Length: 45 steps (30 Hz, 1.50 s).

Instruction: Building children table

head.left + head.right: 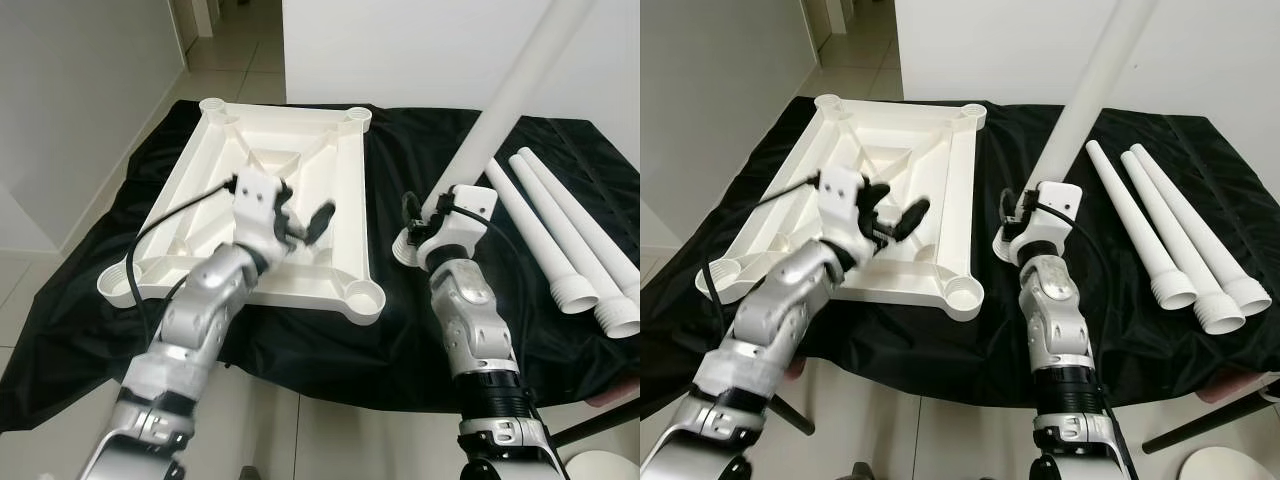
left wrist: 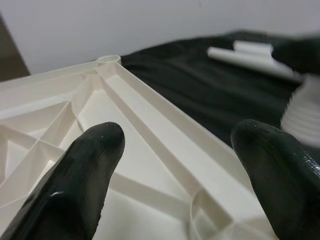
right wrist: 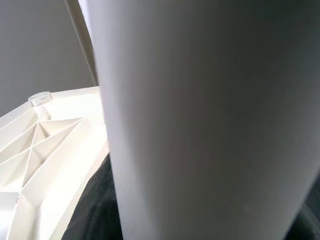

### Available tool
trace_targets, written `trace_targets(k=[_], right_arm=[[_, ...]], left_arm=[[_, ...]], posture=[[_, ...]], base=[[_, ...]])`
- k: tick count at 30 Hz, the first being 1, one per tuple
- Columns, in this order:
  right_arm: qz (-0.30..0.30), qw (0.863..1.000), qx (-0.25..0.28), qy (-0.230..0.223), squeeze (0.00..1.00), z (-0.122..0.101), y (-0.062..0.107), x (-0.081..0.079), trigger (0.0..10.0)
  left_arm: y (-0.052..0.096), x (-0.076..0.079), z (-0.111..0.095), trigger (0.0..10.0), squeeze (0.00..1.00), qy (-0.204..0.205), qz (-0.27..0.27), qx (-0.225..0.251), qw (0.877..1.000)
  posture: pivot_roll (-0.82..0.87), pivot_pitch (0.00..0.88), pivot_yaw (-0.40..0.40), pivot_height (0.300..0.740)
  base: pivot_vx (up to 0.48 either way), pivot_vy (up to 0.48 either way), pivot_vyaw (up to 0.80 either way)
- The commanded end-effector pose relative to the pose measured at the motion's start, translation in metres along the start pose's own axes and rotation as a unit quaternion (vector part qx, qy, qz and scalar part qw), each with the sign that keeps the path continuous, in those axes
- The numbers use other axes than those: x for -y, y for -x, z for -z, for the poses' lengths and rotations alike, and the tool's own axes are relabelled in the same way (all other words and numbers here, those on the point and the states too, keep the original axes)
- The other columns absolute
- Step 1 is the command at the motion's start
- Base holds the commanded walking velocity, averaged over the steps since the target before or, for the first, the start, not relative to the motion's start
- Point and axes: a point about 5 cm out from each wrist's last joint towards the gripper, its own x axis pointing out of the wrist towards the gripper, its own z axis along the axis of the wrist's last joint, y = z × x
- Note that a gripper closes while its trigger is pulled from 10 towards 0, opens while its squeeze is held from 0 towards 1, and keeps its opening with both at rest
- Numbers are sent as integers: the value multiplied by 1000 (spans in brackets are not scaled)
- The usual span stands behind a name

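Observation:
The white plastic table top [image 1: 195, 200] lies upside down on a black cloth, its ribs and corner sockets facing up. My left gripper [image 1: 305, 215] hovers open over the top's near right part, with nothing between its fingers [image 2: 95, 165]. The near right corner socket [image 1: 365, 297] sits just below and to the right of it. My right gripper [image 1: 428, 215] is shut on a long white table leg [image 1: 510, 90]. The leg stands tilted up and to the right, with its ribbed end [image 1: 405, 248] low over the cloth, just right of the top's edge.
Three more white legs [image 1: 1140, 225] lie side by side on the cloth at the right, ribbed ends toward me. The black cloth [image 1: 400, 330] drapes over the front edge. A white wall stands behind, with tiled floor to the left.

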Motion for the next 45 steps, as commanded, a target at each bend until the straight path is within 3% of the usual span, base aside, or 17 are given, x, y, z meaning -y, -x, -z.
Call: trace_targets(k=[1,11,15,18,21,25,28,36,45], right_arm=[[0,1000,-5,2,0,4,5,4,10000],[4,1000,-10,10,0,7,14,10,10000],[3,1000,-9,12,0,6,15,11,10000],[3,1000,-4,10,0,4,16,11,10000],[-17,999,27,5,0,-4,18,7,10000],[-29,998,48,3,0,-10,20,4,10000],[-36,997,69,0,0,-17,21,3,10000],[-31,997,69,11,0,-17,19,7,10000],[-32,997,66,18,0,-15,21,8,10000]], left_arm=[[7,19,19,10000,0,-36,135,-33,990],[14,26,37,10000,0,-51,161,-68,983],[13,22,38,10000,0,-46,139,-64,987],[11,15,36,10000,0,-29,104,-56,993],[8,-4,19,10000,0,19,53,-8,998],[8,-17,10,10000,0,29,17,14,999],[10,-39,-6,10000,0,37,-32,45,998],[13,-59,-16,10000,0,45,-71,58,995],[14,-62,-17,10000,0,54,-80,58,994]], posture=[[15,50,4,740],[8,38,2,740],[6,34,2,740],[6,34,2,740],[7,30,0,740],[10,30,-1,740],[18,34,-6,740],[25,36,-8,740],[25,38,-7,740]], base=[[0,0,0],[0,0,0],[0,0,0],[0,0,0],[0,0,0],[0,0,0],[0,0,0],[0,0,0],[0,210,0]])
